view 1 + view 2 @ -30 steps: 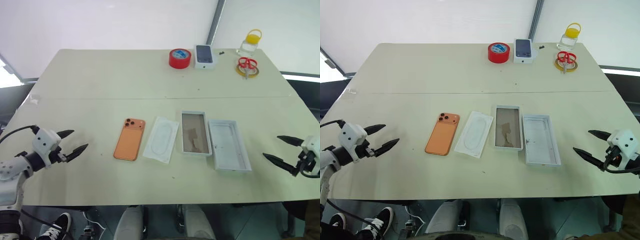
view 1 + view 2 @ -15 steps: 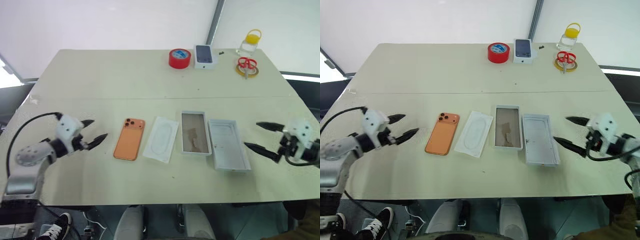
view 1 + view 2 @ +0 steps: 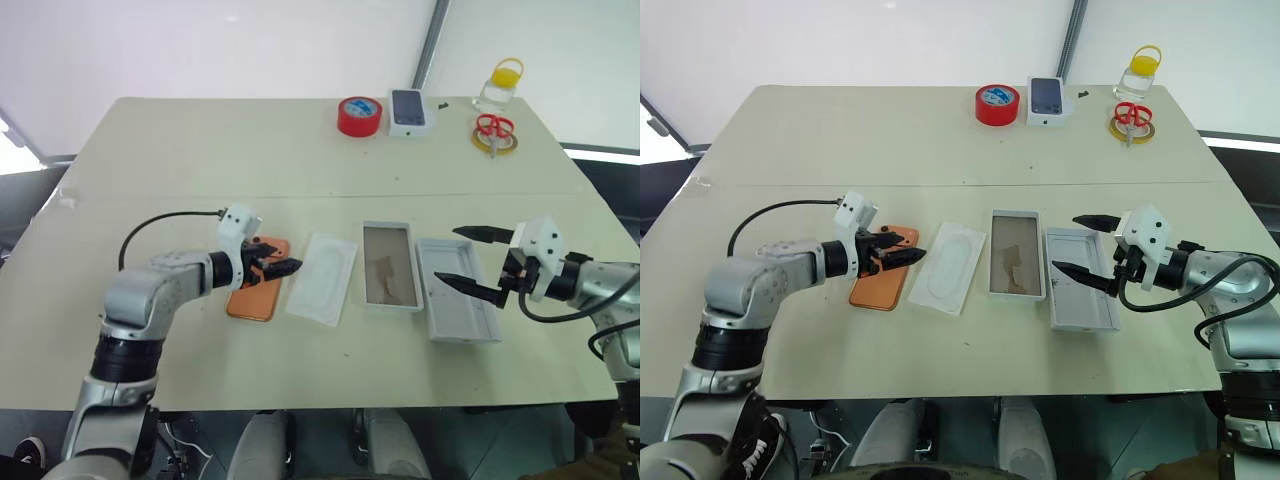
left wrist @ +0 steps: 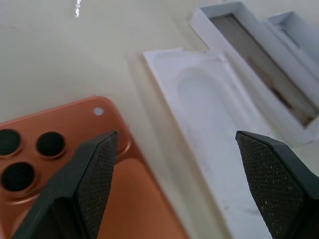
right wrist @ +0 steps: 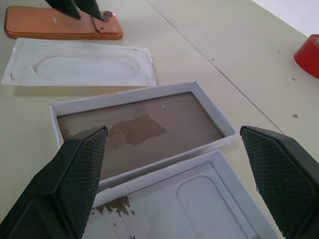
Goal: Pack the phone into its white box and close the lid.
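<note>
We want to pick up the phone (image 3: 258, 283) first, so our left tool (image 3: 279, 266) should come down with one finger on each long side of the phone and close slowly, so it does not slip or scratch. Right now the left tool is partly open and holds nothing; it hangs over the camera end of the phone, with one finger above the orange back and the other out over the white insert (image 3: 322, 277) just beside it. The phone lies flat on the surface (image 3: 200, 150), lenses up. The white box (image 3: 391, 265) waits past the insert, and the lid (image 3: 458, 291) lies touching the box on its far side. Our right tool (image 3: 476, 259) is wide open, holds nothing, and hangs over the lid.
</note>
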Motion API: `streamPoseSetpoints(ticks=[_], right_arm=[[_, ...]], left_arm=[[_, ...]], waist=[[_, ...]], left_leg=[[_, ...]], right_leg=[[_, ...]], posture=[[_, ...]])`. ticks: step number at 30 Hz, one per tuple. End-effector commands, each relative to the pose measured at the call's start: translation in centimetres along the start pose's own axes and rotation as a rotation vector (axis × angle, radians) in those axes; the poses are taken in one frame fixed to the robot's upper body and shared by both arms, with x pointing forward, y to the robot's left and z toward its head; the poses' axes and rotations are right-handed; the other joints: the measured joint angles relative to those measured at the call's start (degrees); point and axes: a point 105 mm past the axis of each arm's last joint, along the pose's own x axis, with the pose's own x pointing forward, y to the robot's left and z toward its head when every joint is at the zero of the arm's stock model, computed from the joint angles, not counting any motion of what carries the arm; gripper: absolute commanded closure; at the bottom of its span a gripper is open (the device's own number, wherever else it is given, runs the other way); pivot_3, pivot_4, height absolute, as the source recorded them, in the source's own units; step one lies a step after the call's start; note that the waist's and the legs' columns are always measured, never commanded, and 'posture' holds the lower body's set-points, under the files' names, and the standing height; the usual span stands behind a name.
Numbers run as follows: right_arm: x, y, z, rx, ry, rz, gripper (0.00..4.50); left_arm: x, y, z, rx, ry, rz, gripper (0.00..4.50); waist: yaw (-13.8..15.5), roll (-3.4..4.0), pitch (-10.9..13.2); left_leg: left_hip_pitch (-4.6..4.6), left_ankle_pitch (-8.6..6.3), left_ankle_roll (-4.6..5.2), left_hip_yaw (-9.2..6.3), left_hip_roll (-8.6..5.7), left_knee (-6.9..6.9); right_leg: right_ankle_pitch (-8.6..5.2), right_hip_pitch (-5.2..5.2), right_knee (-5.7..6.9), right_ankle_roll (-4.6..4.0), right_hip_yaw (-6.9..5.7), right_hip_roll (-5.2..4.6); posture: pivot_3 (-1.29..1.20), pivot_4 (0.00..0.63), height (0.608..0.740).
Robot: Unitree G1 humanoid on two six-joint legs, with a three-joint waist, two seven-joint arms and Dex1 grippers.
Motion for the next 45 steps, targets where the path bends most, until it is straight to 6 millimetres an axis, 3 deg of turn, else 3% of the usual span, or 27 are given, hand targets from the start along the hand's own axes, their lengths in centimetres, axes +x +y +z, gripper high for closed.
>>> streamPoseSetpoints(ticks=[1,8,14,23,27,30,36,39,45], right_arm=[[-0.2,-0.1,0.7,-0.031,-0.021,-0.012,0.05],[-0.1,-0.1,0.7,-0.045,-0.023,-0.02,0.05],[-0.4,0.9,1.4,-0.006,-0.047,0.042,0.05],[-0.2,0.8,1.3,-0.032,-0.034,0.042,0.05],[-0.2,1.0,1.4,-0.039,-0.025,0.066,0.05],[-0.1,1.0,1.2,-0.047,-0.02,0.064,0.0],[-0.1,1.0,1.1,-0.061,-0.017,0.061,0.0],[0.1,1.3,1.0,-0.064,-0.015,0.069,0.0],[2.1,4.7,0.2,-0.051,-0.004,0.196,0.0]], left_arm=[[-0.2,0.0,0.9,-0.086,0.028,0.013,0.56],[0.8,-1.7,0.4,-0.135,0.158,-0.031,0.56],[1.8,-1.8,-1.0,-0.157,0.208,-0.008,0.56],[3.7,-1.5,-2.9,-0.365,0.241,-0.041,0.56],[4.1,-2.1,-2.4,-0.363,0.245,-0.066,0.56],[4.7,-2.4,-3.0,-0.374,0.263,-0.075,1.44],[4.6,-1.6,-3.7,-0.385,0.278,-0.05,4.48],[4.4,-1.2,-3.1,-0.412,0.224,-0.046,4.48],[3.1,-0.4,-1.4,-0.436,0.137,-0.027,4.48]], waist=[[-0.03,0.0,0.0],[0.02,0.0,0.0],[0.12,0.0,0.0],[0.24,0.01,-0.04],[0.26,0.0,-0.05],[0.24,0.01,-0.05],[0.19,0.0,-0.04],[0.13,0.0,-0.04],[0.02,-0.05,-0.01]], left_leg=[[0.0,0.0,0.0,-0.02,0.01,0.0],[0.02,0.03,-0.04,-0.03,0.01,0.0],[0.03,0.06,-0.11,-0.05,0.02,0.0],[0.23,0.06,-0.11,-0.07,0.0,-0.01],[0.44,0.06,-0.11,-0.07,-0.04,-0.01],[0.49,0.06,-0.11,-0.08,-0.04,-0.02],[0.48,0.05,-0.12,-0.06,-0.04,-0.04],[0.48,0.05,-0.12,-0.07,-0.04,-0.04],[0.48,0.05,-0.12,-0.08,-0.02,-0.06]], right_leg=[[0.0,0.01,0.0,0.0,0.0,0.03],[0.0,0.03,0.01,-0.01,0.02,0.05],[0.0,0.03,0.01,-0.02,0.03,0.05],[-0.07,0.23,0.0,-0.14,0.02,0.04],[-0.12,0.46,-0.04,-0.19,0.02,0.01],[-0.11,0.5,-0.03,-0.17,0.03,0.0],[-0.09,0.49,-0.03,-0.11,0.03,0.0],[-0.09,0.49,-0.03,-0.12,0.03,0.0],[-0.09,0.46,-0.02,-0.1,0.02,0.0]], posture=[[0.0,0.15,0.739],[0.0,0.15,0.739],[0.0,0.15,0.739],[0.0,0.15,0.739],[0.0,0.15,0.739],[0.0,0.15,0.739],[0.0,0.15,0.739],[0.0,0.15,0.739],[0.0,0.15,0.739]])
